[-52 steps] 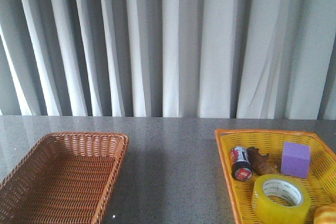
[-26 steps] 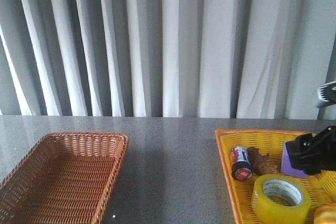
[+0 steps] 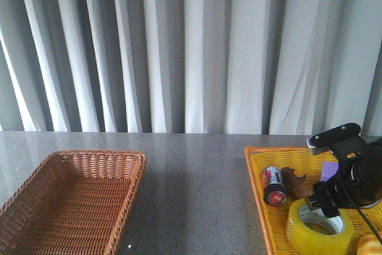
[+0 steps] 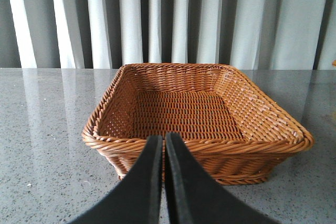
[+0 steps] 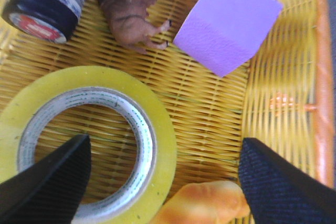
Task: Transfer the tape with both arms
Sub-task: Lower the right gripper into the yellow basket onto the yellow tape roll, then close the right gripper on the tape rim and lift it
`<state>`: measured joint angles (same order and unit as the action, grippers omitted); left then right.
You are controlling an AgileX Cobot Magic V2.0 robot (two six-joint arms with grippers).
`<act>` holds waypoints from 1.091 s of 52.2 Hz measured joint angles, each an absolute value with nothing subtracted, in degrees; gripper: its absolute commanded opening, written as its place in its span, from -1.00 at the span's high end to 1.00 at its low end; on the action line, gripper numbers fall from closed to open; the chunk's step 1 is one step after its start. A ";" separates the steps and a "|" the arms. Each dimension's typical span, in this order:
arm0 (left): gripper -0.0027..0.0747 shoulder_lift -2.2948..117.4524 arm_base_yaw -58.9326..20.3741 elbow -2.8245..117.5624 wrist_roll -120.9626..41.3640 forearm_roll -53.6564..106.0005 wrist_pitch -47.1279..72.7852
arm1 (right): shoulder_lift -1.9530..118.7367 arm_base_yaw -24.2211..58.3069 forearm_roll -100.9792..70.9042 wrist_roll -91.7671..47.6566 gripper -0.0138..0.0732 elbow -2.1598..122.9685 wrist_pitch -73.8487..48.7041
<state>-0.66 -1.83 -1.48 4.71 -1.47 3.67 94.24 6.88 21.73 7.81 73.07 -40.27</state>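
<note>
The tape point(image 3: 318, 230) lies flat in the yellow basket point(image 3: 258, 178) at the right; it is a wide translucent yellow roll with a white printed core point(image 5: 149, 145). My right gripper point(image 3: 325, 207) hangs open just above the roll. In the right wrist view one finger point(image 5: 47, 187) is over the roll's hole and the other finger point(image 5: 286, 182) is beyond its outer rim, so the jaws straddle one side of the tape point(image 5: 168, 153) without touching it. My left gripper point(image 4: 164, 142) is shut and empty in front of the brown wicker basket point(image 4: 199, 148).
The yellow basket also holds a purple block point(image 5: 228, 22), a brown animal figure point(image 5: 131, 11), a black and red can point(image 5: 44, 3) and an orange object point(image 5: 207, 205). The brown wicker basket point(image 3: 71, 207) stands at the left on the grey table point(image 3: 197, 195). Curtains hang behind.
The right arm has come in from the right edge and dropped down over the tape, now covering much of the purple block. Nothing in the baskets has moved.
</note>
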 measured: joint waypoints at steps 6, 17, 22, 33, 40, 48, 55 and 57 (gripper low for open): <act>0.95 -0.66 -1.83 -1.48 4.71 -1.45 3.67 | 97.38 6.88 23.27 8.76 -0.64 73.07 -40.27; 0.95 -0.66 -1.83 -1.48 4.71 -1.45 3.67 | 101.33 5.29 23.60 8.89 -0.51 73.07 -40.27; 0.95 -0.66 -1.83 -1.48 4.71 -1.45 3.67 | 101.70 4.88 23.68 8.80 -0.25 73.12 -40.20; 0.95 -0.66 -1.83 -1.48 4.71 -1.45 3.67 | 101.70 4.88 23.00 8.36 0.61 73.25 -38.89; 0.95 -0.66 -1.83 -1.48 4.71 -1.45 3.67 | 101.70 4.88 22.83 8.17 0.71 73.25 -38.70; 0.95 -0.66 -1.83 -1.48 4.71 -1.45 3.67 | 101.70 4.88 22.54 7.99 0.70 74.48 -39.65; 0.95 -0.66 -1.83 -1.48 4.71 -1.45 3.67 | 99.65 4.88 20.38 7.37 0.70 78.93 -42.12; 0.95 -0.66 -1.83 -1.48 4.71 -1.45 3.67 | 98.53 4.88 19.03 6.77 0.70 80.58 -42.48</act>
<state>-0.66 -1.83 -1.48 4.71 -1.45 3.67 98.53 4.88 19.03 6.77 80.58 -42.48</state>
